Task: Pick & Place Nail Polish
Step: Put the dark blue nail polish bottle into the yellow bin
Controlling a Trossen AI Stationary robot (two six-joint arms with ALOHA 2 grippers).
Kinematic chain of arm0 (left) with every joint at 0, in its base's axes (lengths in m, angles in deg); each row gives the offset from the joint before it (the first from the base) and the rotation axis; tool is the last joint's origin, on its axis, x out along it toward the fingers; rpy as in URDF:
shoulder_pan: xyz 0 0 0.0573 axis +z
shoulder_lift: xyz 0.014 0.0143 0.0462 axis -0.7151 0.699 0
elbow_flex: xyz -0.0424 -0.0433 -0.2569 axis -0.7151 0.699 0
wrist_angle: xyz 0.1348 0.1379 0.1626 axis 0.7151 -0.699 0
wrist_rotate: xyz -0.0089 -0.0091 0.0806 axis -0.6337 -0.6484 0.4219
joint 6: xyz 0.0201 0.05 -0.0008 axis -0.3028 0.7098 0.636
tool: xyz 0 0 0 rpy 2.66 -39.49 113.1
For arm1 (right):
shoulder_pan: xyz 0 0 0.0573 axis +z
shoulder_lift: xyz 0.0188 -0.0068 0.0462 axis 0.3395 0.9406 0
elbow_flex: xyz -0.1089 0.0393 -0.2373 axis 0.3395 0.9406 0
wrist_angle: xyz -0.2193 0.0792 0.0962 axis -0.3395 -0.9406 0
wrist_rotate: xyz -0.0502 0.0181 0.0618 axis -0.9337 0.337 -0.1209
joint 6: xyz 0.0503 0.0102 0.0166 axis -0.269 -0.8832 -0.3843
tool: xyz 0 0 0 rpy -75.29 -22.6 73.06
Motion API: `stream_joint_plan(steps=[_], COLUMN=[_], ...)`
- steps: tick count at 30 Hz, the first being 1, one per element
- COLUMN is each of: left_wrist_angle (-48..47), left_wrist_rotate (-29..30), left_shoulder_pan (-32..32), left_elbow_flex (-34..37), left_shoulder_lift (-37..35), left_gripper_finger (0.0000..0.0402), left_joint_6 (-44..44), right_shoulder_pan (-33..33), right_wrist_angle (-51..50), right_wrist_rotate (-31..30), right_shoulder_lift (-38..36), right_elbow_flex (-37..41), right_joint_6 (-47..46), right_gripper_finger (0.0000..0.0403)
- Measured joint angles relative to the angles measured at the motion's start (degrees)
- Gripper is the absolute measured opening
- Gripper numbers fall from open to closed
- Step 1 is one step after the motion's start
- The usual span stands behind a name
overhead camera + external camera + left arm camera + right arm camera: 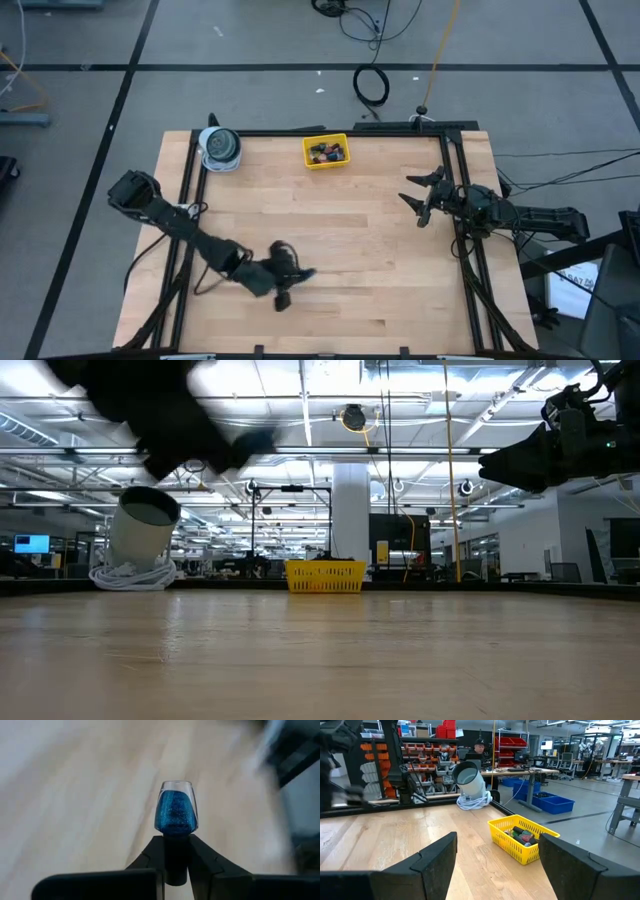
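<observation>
A blue glitter nail polish bottle [176, 810] with a dark cap sticks out from between the fingers of my left gripper [176, 842], which is shut on it. That gripper [292, 278] hovers over the table's near left part and shows as a dark blur high in the low view [170, 420]. Several more nail polish bottles [522, 836] lie in the yellow tray [326, 151] at the table's far edge. My right gripper [418, 195] waits open at the table's right edge, with nothing between its fingers [435, 857]. My left gripper pinches the bottle's dark cap [176, 856] between its two fingers. The glass body points away from the gripper, in line with the fingers. The bottle is lifted clear of the table.
A grey-white tape roll [220, 148] on a coil of white cord sits at the far left corner, left of the tray. A black frame rail [330, 132] runs around the table. The middle of the wooden tabletop [340, 230] is bare. A person [479, 745] sits beyond the table.
</observation>
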Motion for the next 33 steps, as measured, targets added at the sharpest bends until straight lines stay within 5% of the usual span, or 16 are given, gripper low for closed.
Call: stream_joint_plan(steps=[5, 9, 22, 33], left_wrist_angle=[23.38, 36.86, 58.80, 59.76], left_wrist_rotate=[-2.95, -12.82, -47.74, -45.89], left_shoulder_pan=[6.55, 10.28, 9.67, 6.05], left_elbow_flex=[-1.44, -1.42, -1.42, -1.44], left_shoulder_lift=[-0.20, -0.18, -0.22, -0.22], left_gripper_finger=[0.0035, 0.0036, 0.0037, 0.0037], left_joint_6=[14.61, 21.16, 20.76, 20.93], right_shoulder_pan=[0.00, 0.00, 0.00, -0.01], right_wrist_angle=[-0.03, 0.06, -0.03, -0.03], right_wrist_rotate=[0.00, 0.00, 0.00, 0.00], right_shoulder_lift=[0.00, -0.01, 0.00, 0.00], right_elbow_flex=[0.00, 0.00, 0.00, 0.00], right_joint_6=[0.02, 0.00, 0.01, 0.02], right_gripper_finger=[0.0267, 0.0267, 0.0267, 0.0267])
